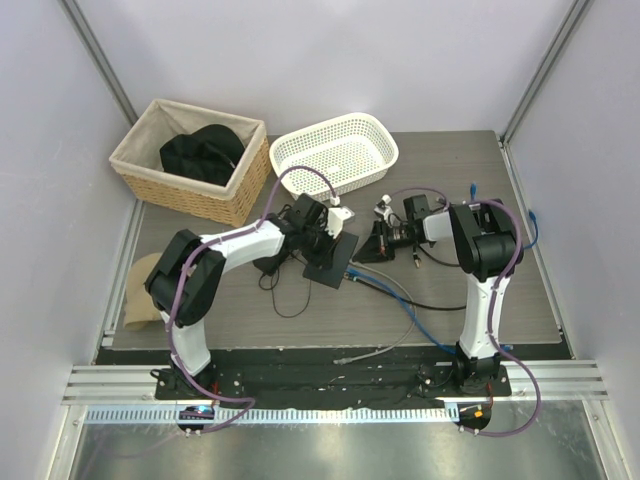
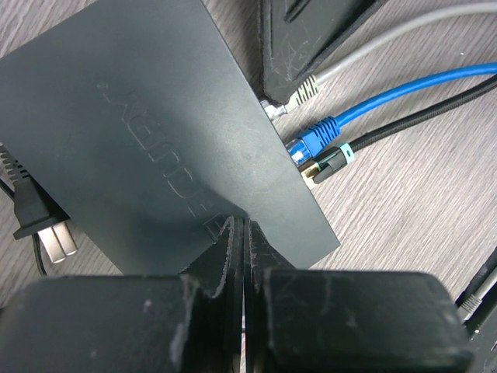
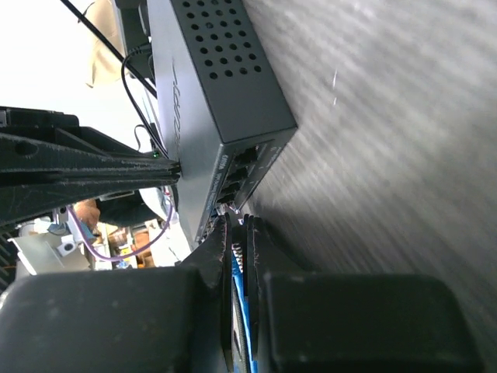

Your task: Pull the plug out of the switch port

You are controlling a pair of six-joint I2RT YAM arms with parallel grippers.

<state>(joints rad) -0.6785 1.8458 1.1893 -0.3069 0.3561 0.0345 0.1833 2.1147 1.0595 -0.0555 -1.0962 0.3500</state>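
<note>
The switch (image 1: 340,260) (image 2: 155,132) (image 3: 210,70) lies flat mid-table, its ports (image 3: 242,167) facing right. Three cables meet that edge. One is a grey cable's plug (image 2: 273,109) with a clear tip at the switch's edge, one a blue plug (image 2: 312,143), one a black plug (image 2: 324,161). My right gripper (image 1: 383,240) (image 3: 242,223) is shut on the grey plug, whose ribbed boot (image 2: 307,85) shows between the fingers (image 2: 311,39). Whether its tip still sits in the port is hidden. My left gripper (image 1: 322,243) (image 2: 243,223) is shut, its tips resting on the switch's top.
A wicker basket (image 1: 150,175) holding something black and a white plastic basket (image 1: 335,150) stand at the back. The cables (image 1: 410,315) trail toward the near right. A two-prong power plug (image 2: 35,214) lies left of the switch. A tan cloth (image 1: 140,290) lies at the left edge.
</note>
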